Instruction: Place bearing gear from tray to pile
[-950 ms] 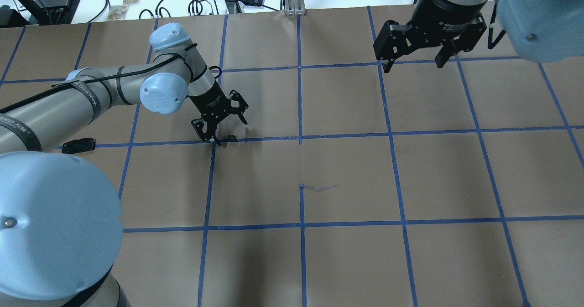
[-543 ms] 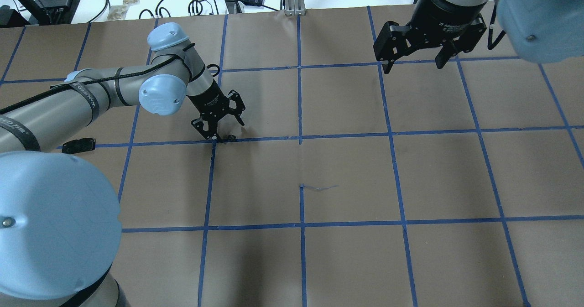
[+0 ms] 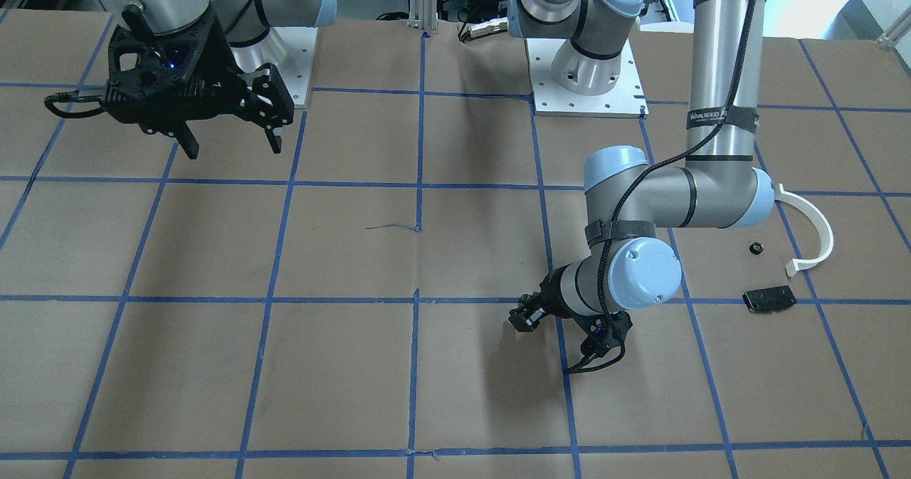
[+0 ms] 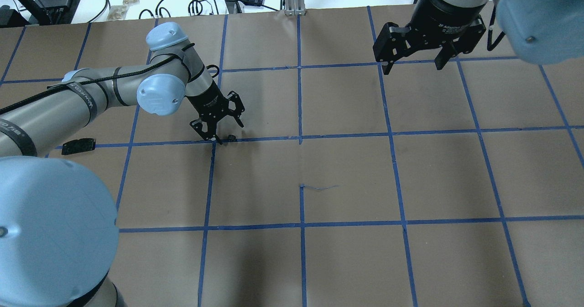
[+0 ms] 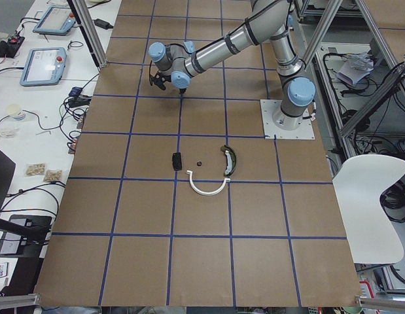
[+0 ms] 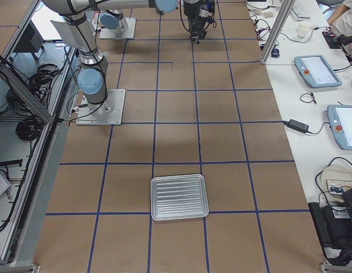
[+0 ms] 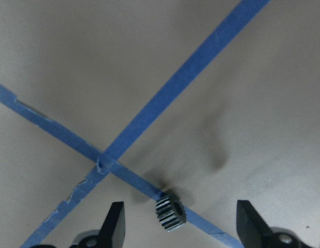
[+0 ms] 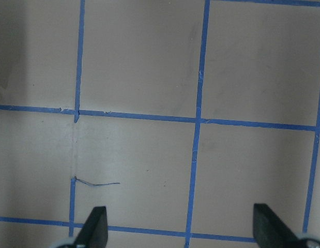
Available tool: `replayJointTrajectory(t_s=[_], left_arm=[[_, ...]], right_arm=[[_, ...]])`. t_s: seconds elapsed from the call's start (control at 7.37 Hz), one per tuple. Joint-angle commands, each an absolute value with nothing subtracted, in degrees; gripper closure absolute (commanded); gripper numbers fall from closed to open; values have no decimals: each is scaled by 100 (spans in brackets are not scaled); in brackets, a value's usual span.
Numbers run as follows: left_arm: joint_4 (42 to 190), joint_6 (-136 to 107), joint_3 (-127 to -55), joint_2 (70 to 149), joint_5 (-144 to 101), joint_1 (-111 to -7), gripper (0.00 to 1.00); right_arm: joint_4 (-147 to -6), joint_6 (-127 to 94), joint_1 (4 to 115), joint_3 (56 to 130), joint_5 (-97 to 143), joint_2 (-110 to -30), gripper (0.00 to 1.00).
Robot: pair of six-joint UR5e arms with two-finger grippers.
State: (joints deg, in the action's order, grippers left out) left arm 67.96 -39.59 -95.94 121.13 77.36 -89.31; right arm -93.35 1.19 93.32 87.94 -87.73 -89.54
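Papered surface [image 4: 346,170] bears the bearing gear [image 7: 169,212] between the left gripper's [image 4: 226,132] wide jaws; right gripper [image 4: 413,67] likewise wide; tray [image 6: 179,197] shows only from exterior right.

A desk [image 4: 346,179] covered in brown paper fills the scene, and blue tape [image 4: 299,101] marks it into squares (a neat grid). Along one long edge runs a white side desk [image 5: 32,91] carrying tablets [image 5: 42,65] and loose black cables [image 4: 199,7]. Aluminium posts [image 5: 86,33] stand at the border between the two desks. A white chair [image 5: 369,190] sits off the opposite side. The light is even and the shadows are soft.
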Motion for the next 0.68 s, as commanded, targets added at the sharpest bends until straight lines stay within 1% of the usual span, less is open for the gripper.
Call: replayJointTrajectory(t_s=[0.0,0.14,0.27,0.54], left_arm=[[6803,-3999,-9606,12155,7743,-8938,24],[6890,-4016,-9624,12120,7743,-8930,48],[7126,-4017,-9624,12068,7734,-8930,99],[7181,-4008,-9615,12067,7743,-8930,100]], right_arm=[[-9334,132,9325,8798,-8780,-8956,0],[-9334,132,9334,8807,-8780,-8956,0],[-9334,132,9325,8798,-8780,-8956,0],[-9334,132,9325,8798,-8780,-8956,0]])
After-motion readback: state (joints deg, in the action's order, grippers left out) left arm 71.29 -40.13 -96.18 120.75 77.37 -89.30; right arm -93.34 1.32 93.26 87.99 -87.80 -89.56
